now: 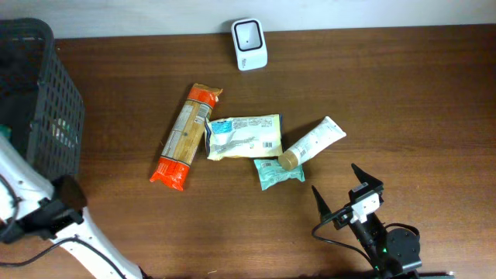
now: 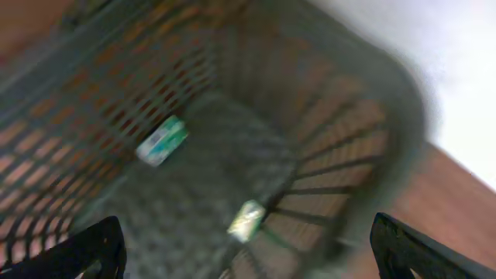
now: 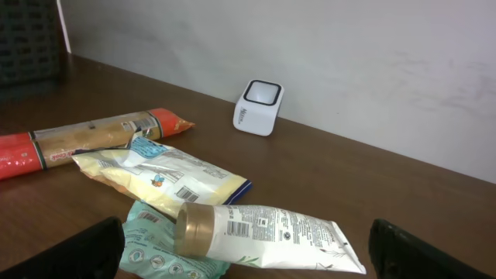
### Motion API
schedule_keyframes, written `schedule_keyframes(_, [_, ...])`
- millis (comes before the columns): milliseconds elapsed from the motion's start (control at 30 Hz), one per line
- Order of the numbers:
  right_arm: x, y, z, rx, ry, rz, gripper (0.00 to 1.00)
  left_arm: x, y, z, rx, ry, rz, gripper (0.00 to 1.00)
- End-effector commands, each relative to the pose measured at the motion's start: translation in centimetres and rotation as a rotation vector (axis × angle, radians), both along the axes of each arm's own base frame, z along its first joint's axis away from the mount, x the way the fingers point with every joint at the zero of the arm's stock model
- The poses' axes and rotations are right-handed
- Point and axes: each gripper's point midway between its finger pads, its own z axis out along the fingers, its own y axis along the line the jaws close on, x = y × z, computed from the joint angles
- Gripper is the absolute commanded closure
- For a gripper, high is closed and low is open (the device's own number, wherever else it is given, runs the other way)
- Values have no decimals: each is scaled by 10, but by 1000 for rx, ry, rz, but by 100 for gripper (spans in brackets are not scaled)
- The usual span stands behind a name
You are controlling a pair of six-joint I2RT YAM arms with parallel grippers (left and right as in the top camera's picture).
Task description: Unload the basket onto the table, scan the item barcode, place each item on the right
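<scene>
Dark wood tabletop (image 1: 403,101), pale wall behind. White scanner (image 1: 249,33) at the far edge. Four items lie mid-table: pasta pack (image 1: 186,138), yellow pouch (image 1: 244,137), white tube (image 1: 312,143), teal packet (image 1: 279,173). Left hand (image 2: 248,244) hangs over the black basket (image 2: 364,139), spread wide, empty; two small items lie inside. Right hand (image 3: 248,252) fully open, empty, near the tube. Judged between items: next, pick one, turn its barcode to the scanner. Barcodes visible; print illegible.
</scene>
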Motion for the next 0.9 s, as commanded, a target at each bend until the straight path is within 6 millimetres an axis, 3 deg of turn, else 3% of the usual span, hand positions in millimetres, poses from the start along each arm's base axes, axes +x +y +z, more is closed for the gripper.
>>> schedule_keyframes(0, [0,0,-3,2,4,-1,1,-9,43,-80,-145,165,66,1])
schedule_keyframes(67, [0,0,-3,2,4,-1,1,-10,55,-128,-224,241,-26,1])
schedule_keyframes(167, [0,0,-3,2,4,-1,1,-7,51,-199,-344,287,-191,1])
schedule_keyframes(267, [0,0,-3,2,4,-1,1,-6,40,-246,-399,311,-276,0])
schedule_keyframes(333, [0,0,-3,2,4,-1,1,1,29,-268,-417,289,-359,2])
schedule_keyframes(433, [0,0,-3,2,4,-1,1,13,22,-267,-434,223,-416,5])
schedule_keyframes(567, [0,0,-3,2,4,-1,1,30,25,-237,-402,139,-446,4])
schedule_keyframes(700, [0,0,-3,2,4,-1,1,39,5,-219,-458,46,-541,6])
schedule_keyframes(767, [0,0,-3,2,4,-1,1,34,-1,-226,-434,95,-601,8])
schedule_keyframes(867, [0,0,-3,2,4,0,1,18,-2,-275,-412,250,-575,15])
